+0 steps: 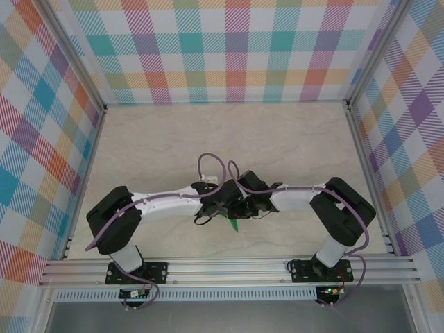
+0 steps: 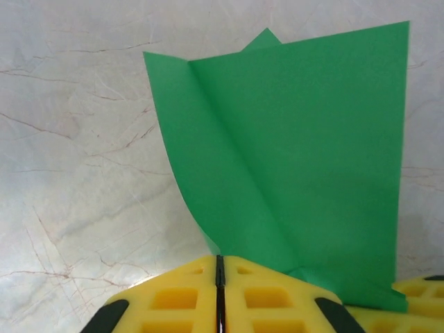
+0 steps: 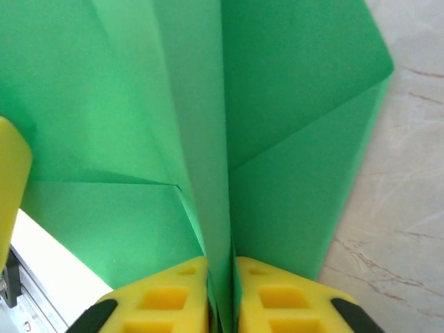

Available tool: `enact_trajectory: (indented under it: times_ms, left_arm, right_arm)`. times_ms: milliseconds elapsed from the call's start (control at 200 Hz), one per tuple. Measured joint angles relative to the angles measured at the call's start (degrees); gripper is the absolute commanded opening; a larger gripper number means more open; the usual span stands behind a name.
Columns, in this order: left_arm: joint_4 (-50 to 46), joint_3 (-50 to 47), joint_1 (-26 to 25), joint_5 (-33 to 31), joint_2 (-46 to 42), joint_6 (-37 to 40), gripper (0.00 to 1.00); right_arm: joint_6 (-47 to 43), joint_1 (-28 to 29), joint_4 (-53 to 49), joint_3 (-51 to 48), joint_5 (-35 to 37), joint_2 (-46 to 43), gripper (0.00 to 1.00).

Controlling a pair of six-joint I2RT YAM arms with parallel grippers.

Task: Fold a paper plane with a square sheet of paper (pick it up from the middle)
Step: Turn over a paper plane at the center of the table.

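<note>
The pale marble-patterned tabletop [image 1: 208,139] is stretching across the middle of the overhead frame. Low in its centre the white-and-black left arm [image 1: 156,202] and white-and-black right arm [image 1: 305,198] are meeting. Between them is showing the bright-green creased sheet of paper [image 1: 234,224], apparently lifted just clear of the surface. It is fanning up the right of the left wrist frame [image 2: 298,139] and covering the upper left of the right wrist frame [image 3: 125,104]. The yellow-fingered left gripper [image 2: 219,267] is pinching together on the sheet's lower tip at bottom centre, and the yellow-fingered right gripper [image 3: 220,267] is clamping the lengthwise ridge fold [image 3: 208,139]. The work seems to be mid-fold, with the spine being set. Next, one grip probably needs to be anchoring the spine while the other is releasing to turn a flap down, without tearing.
</note>
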Motion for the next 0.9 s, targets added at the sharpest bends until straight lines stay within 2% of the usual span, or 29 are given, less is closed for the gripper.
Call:
enact_trajectory:
  times_ms: [205, 285, 465, 640, 780, 900]
  left_arm:
    - [2.1, -4.4, 0.0, 0.3, -9.6, -0.2, 0.29]
    - [2.4, -6.7, 0.0, -0.3, -14.6, -0.6, 0.36]
    - [2.3, -12.6, 0.2, -2.3, -24.8, -2.1, 0.43]
    - [1.8, -17.2, 1.1, -3.1, -31.4, -3.5, 0.45]
    - [1.3, -19.6, 1.5, -3.5, -36.0, -4.6, 0.46]
    - [0.5, -21.7, 1.7, -3.5, -39.8, -5.0, 0.48]
  right_arm:
    - [-0.1, 0.4, -6.0, 1.7, 5.4, -2.8, 0.07]
    - [0.0, 0.5, -10.3, 3.2, 9.9, -5.3, 0.08]
    - [0.0, 0.5, -19.6, 9.3, 21.2, -7.2, 0.11]
    - [0.3, 0.5, -25.3, 16.4, 27.1, 0.0, 0.12]
    - [0.9, 0.5, -26.5, 19.1, 28.2, 6.9, 0.14]
    - [1.6, 0.5, -26.8, 20.1, 28.3, 8.6, 0.19]
